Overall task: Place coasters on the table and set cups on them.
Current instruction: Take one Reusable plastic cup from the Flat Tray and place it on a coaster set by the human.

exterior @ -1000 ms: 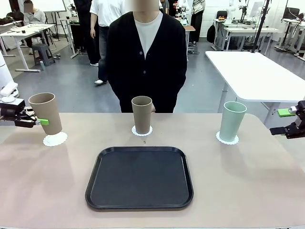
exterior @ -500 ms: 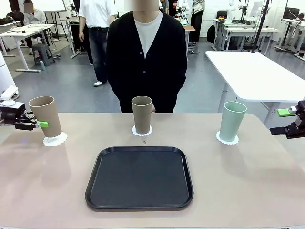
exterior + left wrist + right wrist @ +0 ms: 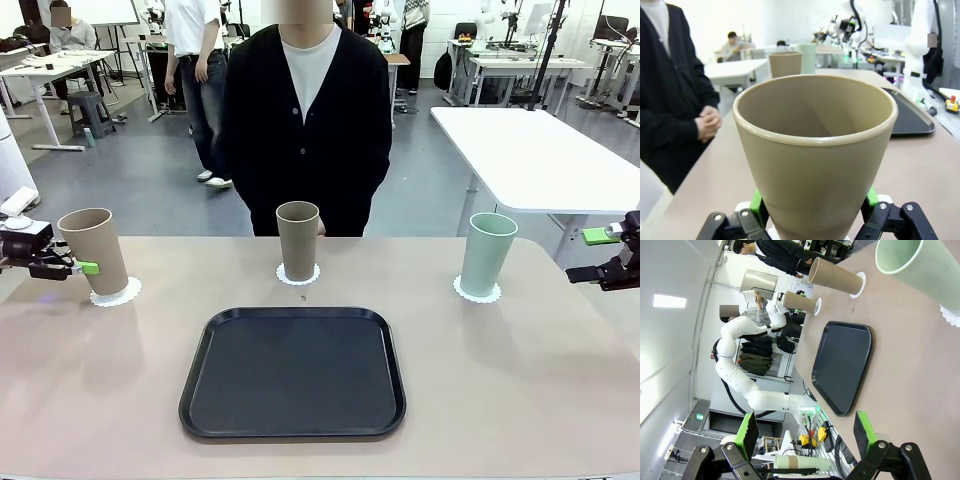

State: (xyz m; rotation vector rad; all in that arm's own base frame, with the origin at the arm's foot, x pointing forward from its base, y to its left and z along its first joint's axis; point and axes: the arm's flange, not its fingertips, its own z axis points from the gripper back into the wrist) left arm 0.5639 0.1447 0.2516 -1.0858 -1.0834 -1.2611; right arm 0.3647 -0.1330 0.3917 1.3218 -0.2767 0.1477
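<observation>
Three cups had their mouths up: tan cup (image 3: 95, 250) at left edge over its doily (image 3: 116, 292), leaning toward the gripper, brown cup (image 3: 297, 239) centre, mint cup (image 3: 487, 253) right, both upright on coasters. Placement looked nearly done; only the last lowering and release left. Left gripper (image 3: 84, 267) pads hugged the tan cup's lower wall. Right gripper (image 3: 598, 255) was wide open, empty, far right.
</observation>
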